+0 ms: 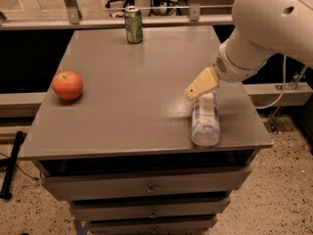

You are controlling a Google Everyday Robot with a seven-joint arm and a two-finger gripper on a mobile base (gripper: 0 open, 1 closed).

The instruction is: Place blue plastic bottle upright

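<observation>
The blue plastic bottle point(206, 118) lies on its side near the right front corner of the grey table point(132, 92), its base toward the front edge. Its cap end is hidden behind my gripper. My gripper point(195, 88) with tan fingers hangs just above the bottle's far end, reaching in from the upper right on the white arm point(264, 28).
A green drink can point(133, 25) stands upright at the table's back edge. A red-orange apple point(67, 85) sits at the left side. Drawers point(146, 187) are below the tabletop. A railing runs behind the table.
</observation>
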